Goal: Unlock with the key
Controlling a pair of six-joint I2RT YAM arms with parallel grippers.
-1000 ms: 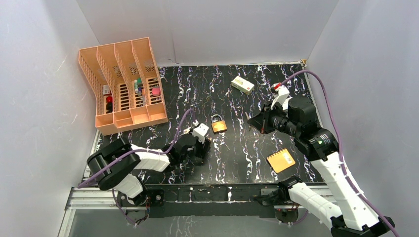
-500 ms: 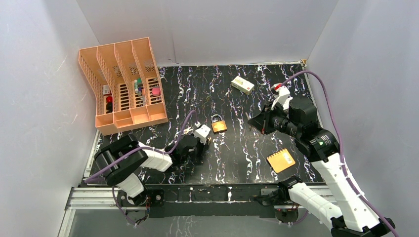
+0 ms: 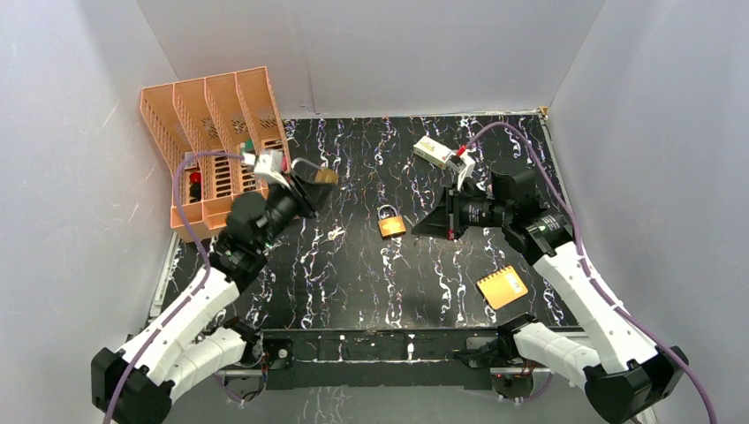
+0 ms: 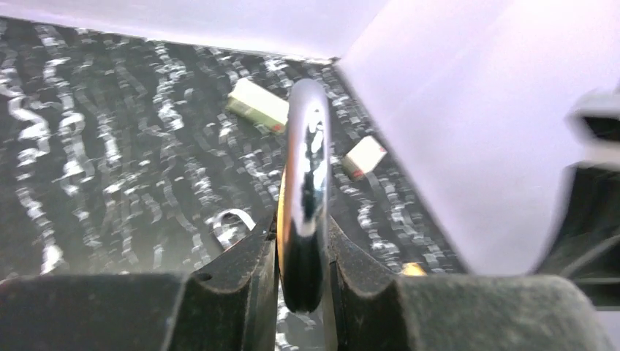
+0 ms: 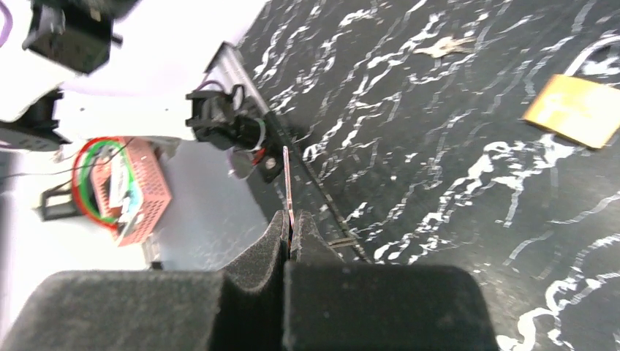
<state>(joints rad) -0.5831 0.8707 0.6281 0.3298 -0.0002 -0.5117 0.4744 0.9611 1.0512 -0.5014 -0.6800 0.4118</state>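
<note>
Left gripper [image 4: 303, 245] narrow, clamped on the brass body of padlock 1 [image 4: 303, 183]. It is held up off the desk [image 3: 495, 181], near the organizer [image 3: 177, 119]. My read: gripping the brass body leaves the shackle free, so this arm serves as the holder.

Right gripper [image 5: 290, 219] fully closed, pinching a thin strip [image 5: 286, 175] seen edge-on. Cannot tell what the strip is. This gripper hangs over mid-desk, just right of padlock 2 [image 3: 391, 223].

Key [image 3: 336, 233] lies loose on the desk, left of padlock 2 and apart from it. Neither gripper touches it, so the unlock step is not begun. Probable next need: one gripper has to fetch the key. It lies flat and is very small, so I expect an awkward pick.

Count:
- padlocks: 2 (one gripped, one on the desk)
- key bunch: 1
- organizer: 1, four compartments, small items inside
- white boxes [image 3: 434, 151]: 2, one far side, one at the right
- orange notepad [image 3: 502, 287]: 1, near right
</note>
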